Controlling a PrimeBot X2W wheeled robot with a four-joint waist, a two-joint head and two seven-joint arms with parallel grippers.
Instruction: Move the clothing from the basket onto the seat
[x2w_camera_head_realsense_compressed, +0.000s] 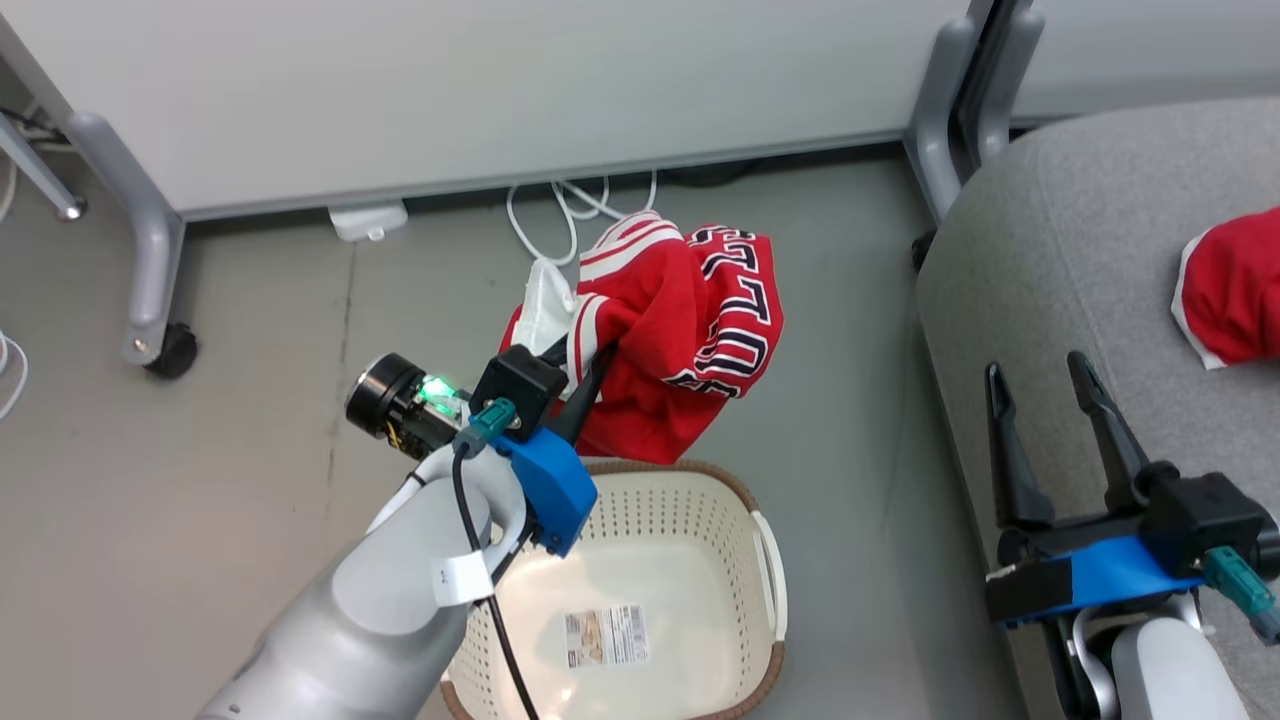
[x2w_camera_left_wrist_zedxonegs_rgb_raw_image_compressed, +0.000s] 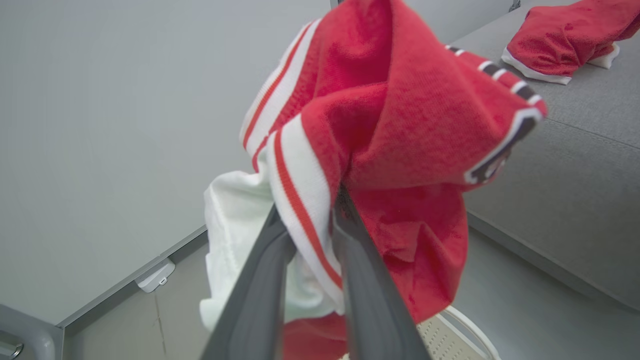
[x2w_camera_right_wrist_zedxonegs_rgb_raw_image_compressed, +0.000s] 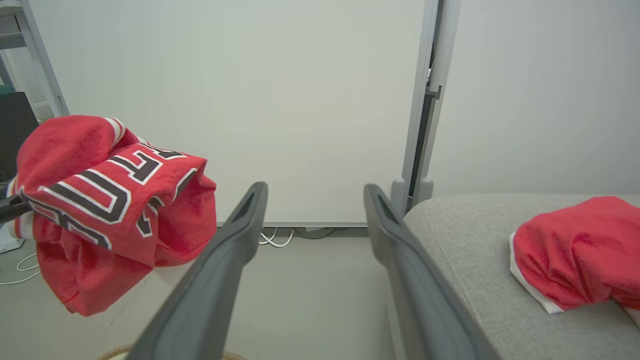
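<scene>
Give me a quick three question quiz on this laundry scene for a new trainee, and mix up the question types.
1. True or false: a garment lies inside the basket.
2. Multiple choice: what is the left gripper shut on? A) the striped jersey B) a blue towel C) nothing
3. Fill in the blank: the plain red garment lies on the ___.

Key: 1. False; only a label shows on its bottom. 2. A. 3. The seat.
</scene>
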